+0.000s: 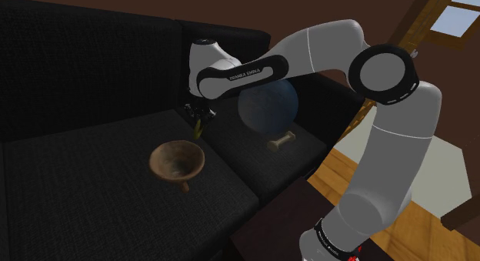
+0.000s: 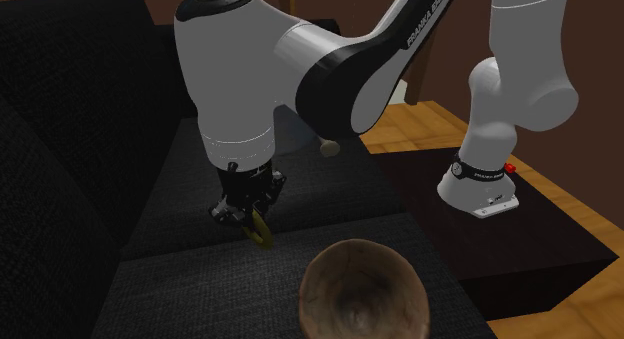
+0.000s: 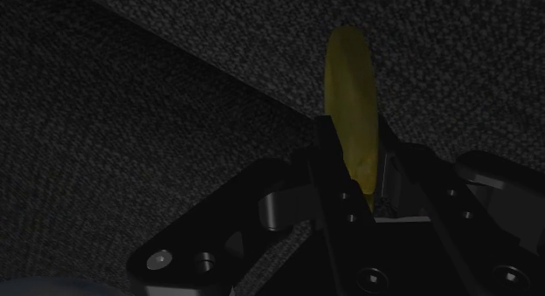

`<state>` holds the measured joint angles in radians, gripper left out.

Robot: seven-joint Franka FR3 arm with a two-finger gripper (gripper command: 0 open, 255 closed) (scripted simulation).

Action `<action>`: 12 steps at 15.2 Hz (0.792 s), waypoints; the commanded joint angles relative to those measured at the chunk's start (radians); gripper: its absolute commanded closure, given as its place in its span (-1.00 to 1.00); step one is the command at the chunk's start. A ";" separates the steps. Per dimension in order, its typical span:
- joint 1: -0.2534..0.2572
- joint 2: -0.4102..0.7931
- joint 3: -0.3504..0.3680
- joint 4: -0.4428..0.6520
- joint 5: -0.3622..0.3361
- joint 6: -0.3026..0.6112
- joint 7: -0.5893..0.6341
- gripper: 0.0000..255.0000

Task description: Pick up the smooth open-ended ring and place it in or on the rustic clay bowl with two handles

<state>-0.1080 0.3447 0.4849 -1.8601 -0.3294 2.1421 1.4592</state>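
My black gripper (image 1: 197, 121) (image 2: 247, 211) (image 3: 356, 150) is shut on a smooth yellow ring (image 1: 197, 129) (image 2: 260, 228) (image 3: 351, 85), which stands edge-on between the fingers and reaches down past the fingertips. It is just above the black sofa seat (image 2: 330, 197), near the seam between two cushions. A brown clay bowl with handles (image 1: 177, 160) (image 2: 365, 287) rests upright on the neighbouring cushion, a short way from the gripper toward the seat's front edge. In the wrist view the ring's lower part is hidden between the fingers.
A bluish ball beside a pale dumbbell-shaped object sits on the seat to the shoulder view's right of the gripper. The sofa backrest (image 1: 85, 59) rises close behind. My dark stand box (image 2: 520, 237) and a wooden floor (image 1: 415, 229) lie beside the sofa.
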 commanded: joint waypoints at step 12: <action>-0.009 -0.054 0.016 0.054 0.041 -0.098 -0.035 1.00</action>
<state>-0.1155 0.2966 0.4994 -1.8132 -0.2924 2.0555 1.4293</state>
